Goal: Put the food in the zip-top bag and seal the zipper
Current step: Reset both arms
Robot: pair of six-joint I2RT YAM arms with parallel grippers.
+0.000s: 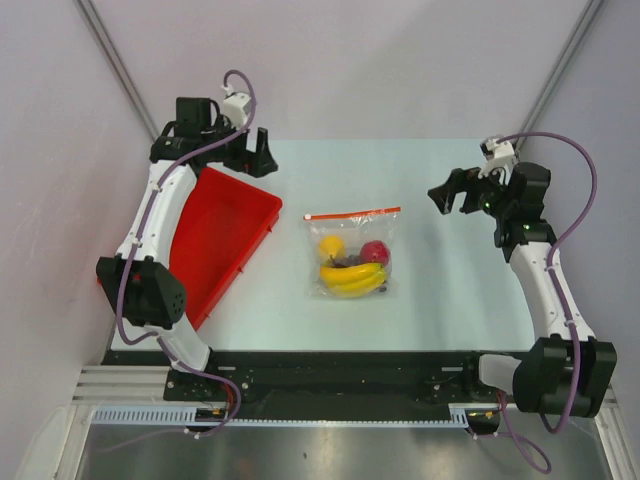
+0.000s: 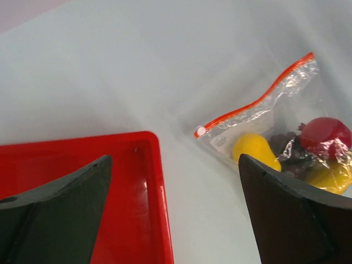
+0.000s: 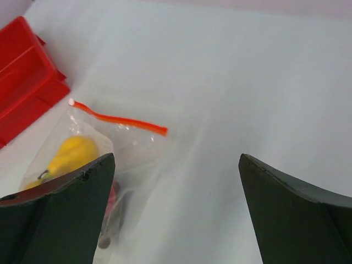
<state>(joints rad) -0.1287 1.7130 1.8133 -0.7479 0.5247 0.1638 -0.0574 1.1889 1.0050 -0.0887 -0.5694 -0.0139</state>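
The left gripper (image 1: 258,152) hangs with jaws spread and nothing between them, above the far corner of the tray (image 1: 245,187). The right gripper (image 1: 452,195) is just as wide and empty, over bare table (image 1: 440,280), right of the bag (image 1: 352,290). Neither touches the bag.

The bag lies flat at mid-table between the two arms, with its zipper (image 1: 352,214) on the far edge. Inside it are the banana (image 1: 352,278), the red fruit (image 1: 375,250), the yellow fruit (image 1: 331,246) and the grapes (image 1: 352,262), bunched toward the near end and clear of the mouth. The strip reads as one thin line, so it looks closed, though I cannot tell if it is sealed all the way.
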